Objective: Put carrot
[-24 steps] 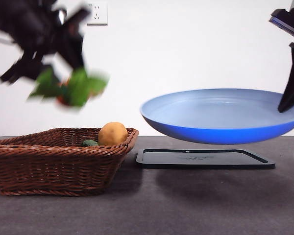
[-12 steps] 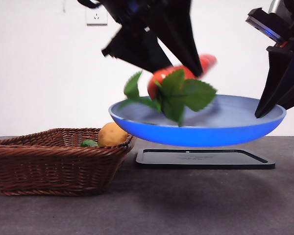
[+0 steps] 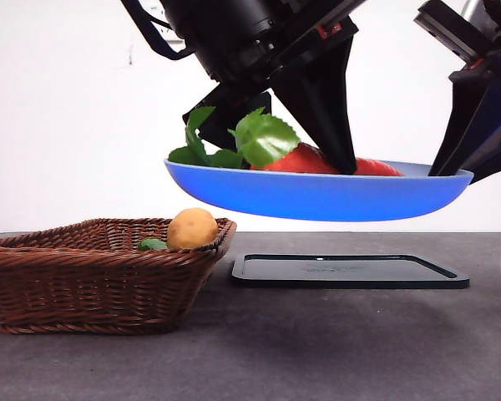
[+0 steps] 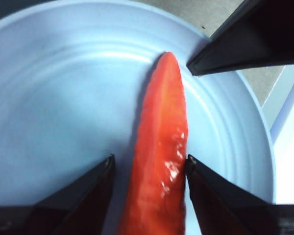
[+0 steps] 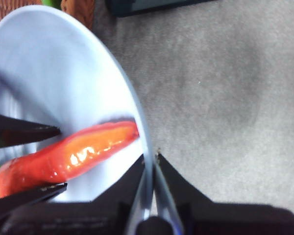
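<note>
Left gripper (image 4: 149, 164): jaws spread, flanking the carrot (image 4: 159, 161) with gaps both sides; grip released or nearly so. Carrot lies inside the plate (image 3: 317, 196), tip toward the rim held by the right gripper (image 5: 149, 159), which is clamped on that rim. Plate hangs above the table. Lift the left gripper straight up; hold plate level

No readable text, label, brand, number or sign anywhere in these views.
</note>
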Tool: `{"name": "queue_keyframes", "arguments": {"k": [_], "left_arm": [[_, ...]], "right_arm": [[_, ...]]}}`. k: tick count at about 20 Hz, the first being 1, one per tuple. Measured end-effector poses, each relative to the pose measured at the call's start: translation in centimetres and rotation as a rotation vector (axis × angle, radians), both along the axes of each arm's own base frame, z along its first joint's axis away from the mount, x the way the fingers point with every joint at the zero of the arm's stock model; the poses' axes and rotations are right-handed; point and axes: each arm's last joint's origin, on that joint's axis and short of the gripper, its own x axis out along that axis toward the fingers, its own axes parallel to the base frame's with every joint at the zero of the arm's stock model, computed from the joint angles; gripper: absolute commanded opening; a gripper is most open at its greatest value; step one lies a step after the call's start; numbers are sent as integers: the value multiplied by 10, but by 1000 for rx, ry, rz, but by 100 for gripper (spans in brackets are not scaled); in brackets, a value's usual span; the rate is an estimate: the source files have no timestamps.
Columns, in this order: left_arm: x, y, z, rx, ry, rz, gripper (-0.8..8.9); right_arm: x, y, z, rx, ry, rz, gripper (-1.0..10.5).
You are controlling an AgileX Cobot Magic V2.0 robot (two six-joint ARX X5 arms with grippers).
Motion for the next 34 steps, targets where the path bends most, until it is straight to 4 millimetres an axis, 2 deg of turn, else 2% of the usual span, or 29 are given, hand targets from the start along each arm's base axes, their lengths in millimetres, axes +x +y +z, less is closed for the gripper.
{"name": "queue_keyframes", "arguments": {"k": [3,6,10,12,14,18,21,24,29,34], "left_arm": [[-4,8,12,-14,-13,5,259],[-10,26,45,-66,-64,21,259],[-18,52,104,-107,-196,80,259],[-26,64,129,-104,-261,101,259],[-33,74,143,-99,-294,118,259],[-37,79,148,-89,-293,118,259],[-37,79,146,-76,-284,117,259],[-37,79,146,-76,-284,117,259],[-37,79,146,-76,-284,117,259],[-37,79,147,-70,-296,105,258]], "right_arm": [[2,-6,1,-20,14,-57,3],[20,-16,15,-61,9,-137,3],[65,-28,30,-83,-11,-184,3],[95,-32,26,-98,8,-196,3],[126,-33,19,-108,33,-205,3],[179,-27,-8,-124,92,-196,3],[202,-24,-34,-136,145,-193,3],[208,-24,-51,-144,187,-190,19],[209,-23,-50,-145,168,-180,219],[206,-26,-48,-145,193,-173,219]]}}
